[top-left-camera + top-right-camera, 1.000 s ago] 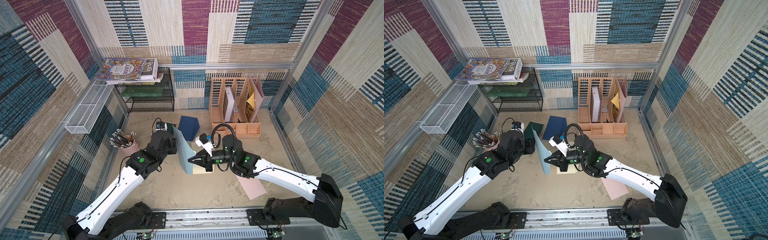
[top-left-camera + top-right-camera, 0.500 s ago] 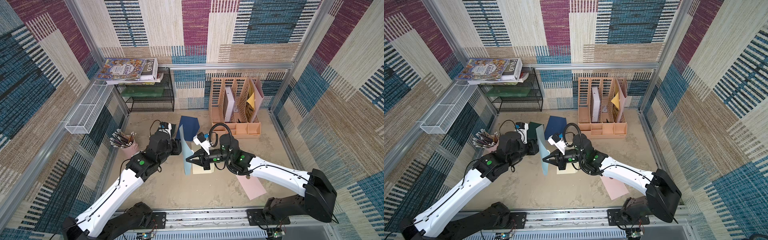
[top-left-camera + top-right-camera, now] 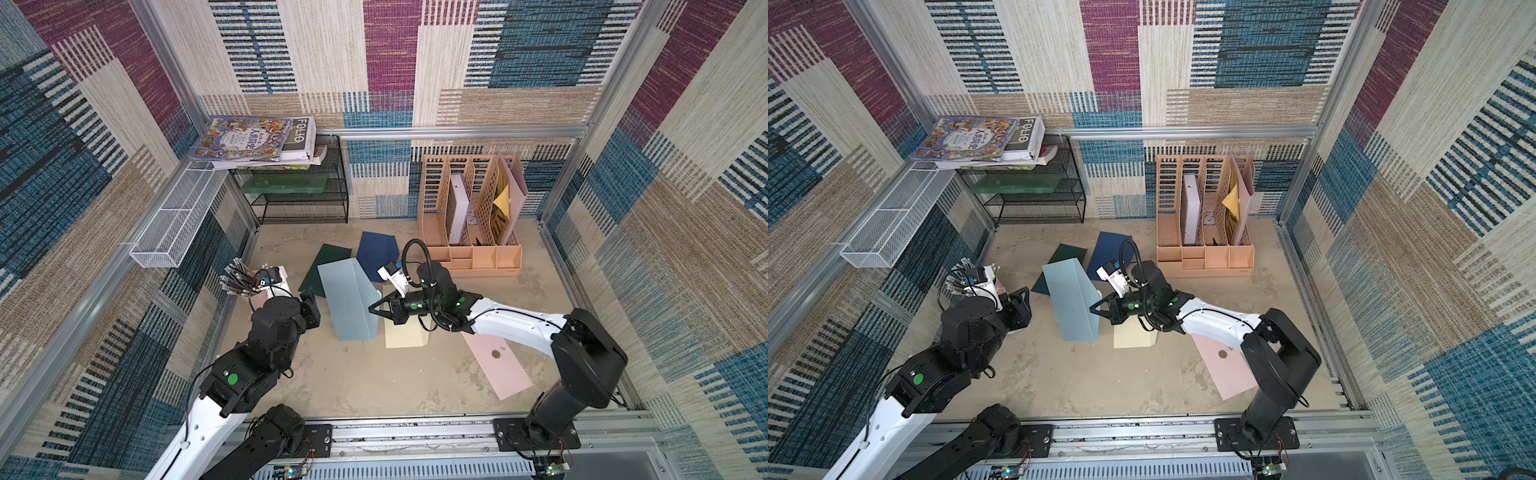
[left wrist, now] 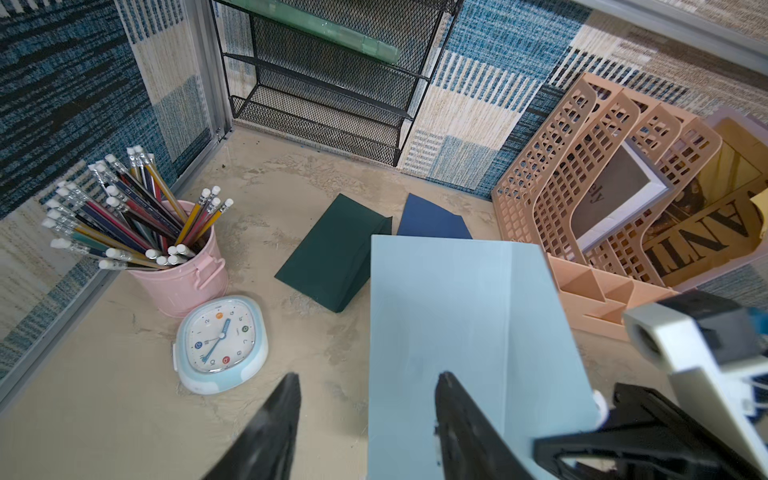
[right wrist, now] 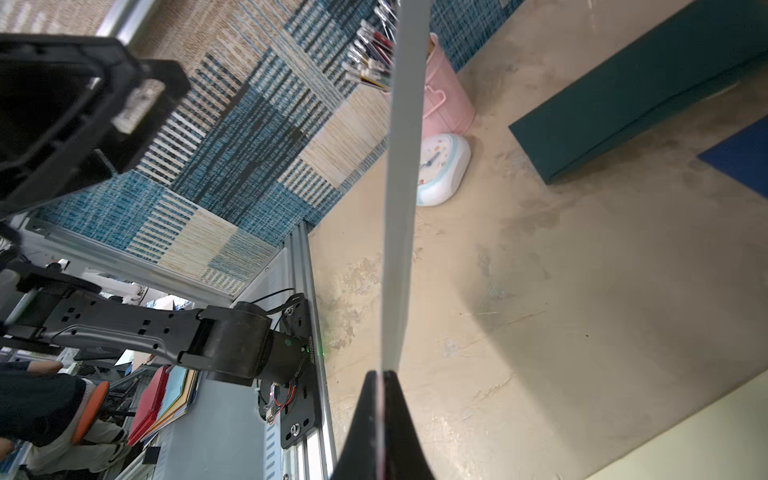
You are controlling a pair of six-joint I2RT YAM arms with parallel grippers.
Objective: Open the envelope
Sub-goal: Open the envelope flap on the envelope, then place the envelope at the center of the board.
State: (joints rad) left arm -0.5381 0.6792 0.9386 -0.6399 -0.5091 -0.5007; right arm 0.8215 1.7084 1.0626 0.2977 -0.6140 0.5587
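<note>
You are looking at the right gripper (image 3: 371, 308) pinching the light blue envelope (image 3: 348, 305) at its edge, with the jaws closed flat on the paper; the right wrist view shows the envelope (image 5: 400, 187) edge-on, running straight out from the pressed-together fingertips (image 5: 380, 419). The envelope is standing up off the table (image 3: 374, 382), tilted, with its lower edge well clear of the table surface.

Take the peach desk organizer (image 3: 471, 216) as your landmark. The light blue envelope is held up in front of it, toward the pencil cup (image 4: 183, 266). A navy envelope (image 3: 376, 253) and a dark green envelope (image 3: 320, 266) are lying flat just beside the organizer, partly behind the blue one. A cream envelope (image 3: 405, 334) is lying under the right gripper, and a pink envelope (image 3: 496, 365) is lying further from the organizer, partly under the right arm.

The left gripper (image 4: 365, 415) is standing open with nothing between its jaws. In the left wrist view, one finger (image 4: 453, 415) is overlapping the face of the envelope (image 4: 457, 316); you cannot tell whether it is touching. A clock (image 4: 220, 343) is lying beside the pencil cup.
</note>
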